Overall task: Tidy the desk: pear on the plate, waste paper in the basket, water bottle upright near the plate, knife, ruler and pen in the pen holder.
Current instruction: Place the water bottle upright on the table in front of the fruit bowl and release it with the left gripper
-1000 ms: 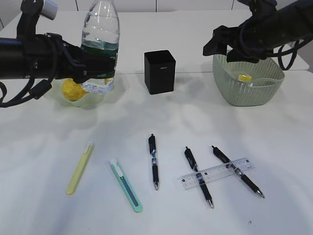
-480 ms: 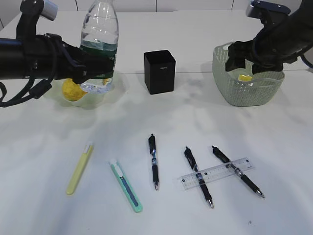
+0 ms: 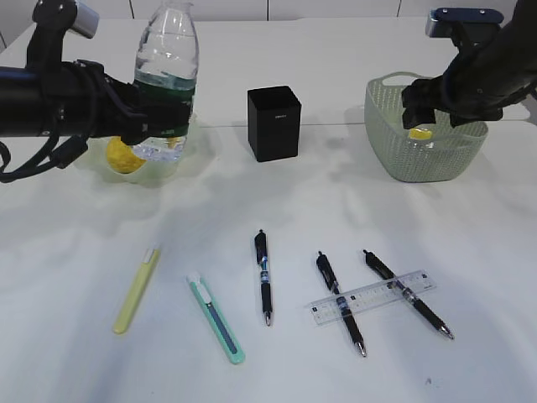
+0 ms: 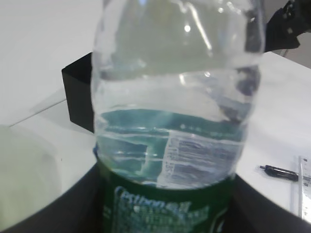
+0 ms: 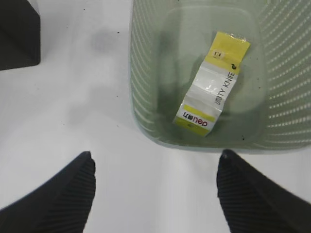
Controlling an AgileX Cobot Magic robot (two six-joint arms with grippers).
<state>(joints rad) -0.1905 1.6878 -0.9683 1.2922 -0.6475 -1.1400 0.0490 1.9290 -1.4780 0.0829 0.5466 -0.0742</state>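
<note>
My left claw [image 3: 155, 113] pinches the water bottle [image 3: 168, 67] upright, in front of the plate [image 3: 180, 168]; right claw [image 5: 155, 191] spread, empty.

A second white surface [image 3: 336, 59] is lying behind the working area, separated from it by a thin horizontal seam running across the exterior view. Beyond this, pale wall panels [image 3: 336, 8] are standing along the top edge, divided by narrow dark vertical joints. Diffuse overhead lighting is casting soft, faint shadows onto the white surfaces. No floor or window is showing in any view.
</note>
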